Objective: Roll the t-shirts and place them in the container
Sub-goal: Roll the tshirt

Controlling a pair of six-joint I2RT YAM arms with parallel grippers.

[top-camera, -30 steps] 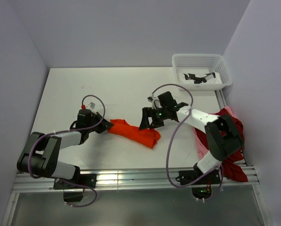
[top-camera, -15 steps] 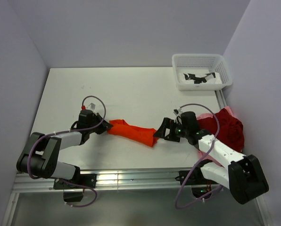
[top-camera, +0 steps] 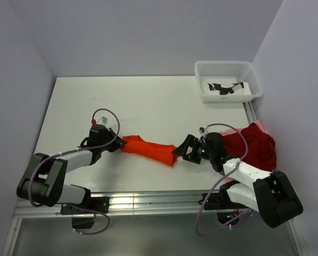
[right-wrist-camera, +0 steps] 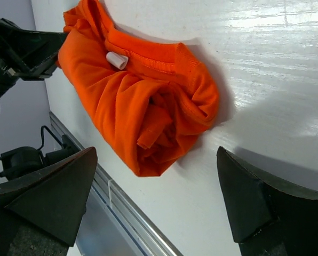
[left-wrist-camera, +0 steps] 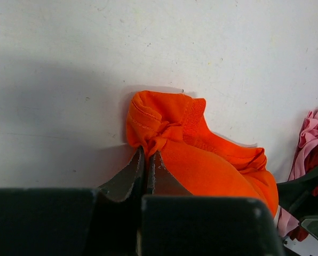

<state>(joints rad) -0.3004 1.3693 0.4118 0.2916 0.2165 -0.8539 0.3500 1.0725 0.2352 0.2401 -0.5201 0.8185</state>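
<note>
A bunched orange t-shirt [top-camera: 150, 150] lies on the white surface [top-camera: 137, 101] — the left end effector [top-camera: 118, 144] pinches its left end tightly, the right end effector [top-camera: 180, 151] gapes wide, empty, beside its right end.

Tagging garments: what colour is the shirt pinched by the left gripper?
Plain bright orange; the t-shirt shows best in the left wrist view.
</note>
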